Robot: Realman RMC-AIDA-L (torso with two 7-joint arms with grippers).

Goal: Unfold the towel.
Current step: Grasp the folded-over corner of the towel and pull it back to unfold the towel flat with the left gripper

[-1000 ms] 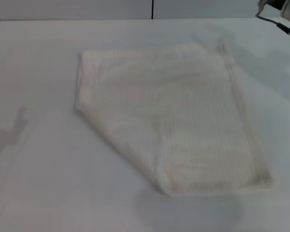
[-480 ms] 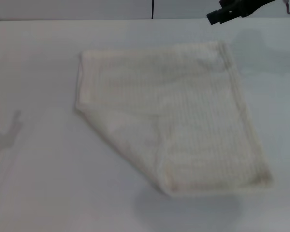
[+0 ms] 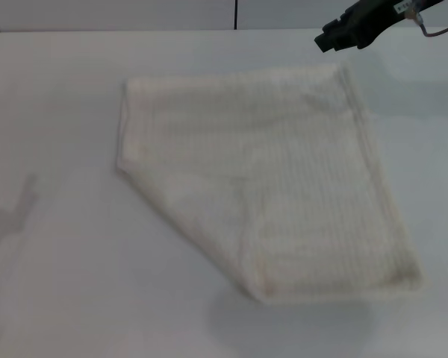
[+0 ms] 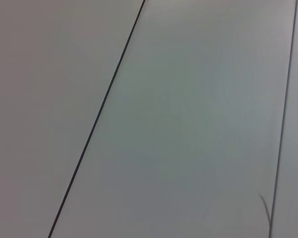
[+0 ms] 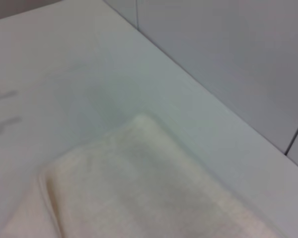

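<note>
The cream-white towel (image 3: 261, 175) lies folded flat on the white table, its folded edge running diagonally along the near left side. My right gripper (image 3: 334, 37) hangs in the head view just beyond the towel's far right corner, a little above the table. The right wrist view looks down on a corner of the towel (image 5: 139, 193) with bare table around it. My left gripper is out of view; the left wrist view shows only a panelled wall.
The white table (image 3: 60, 253) spreads wide on every side of the towel. A grey panelled wall (image 3: 134, 13) runs along the table's far edge, with a dark seam (image 3: 235, 13) in it.
My right arm has come in from the far right edge towards the towel's far right corner. The towel has not moved.
</note>
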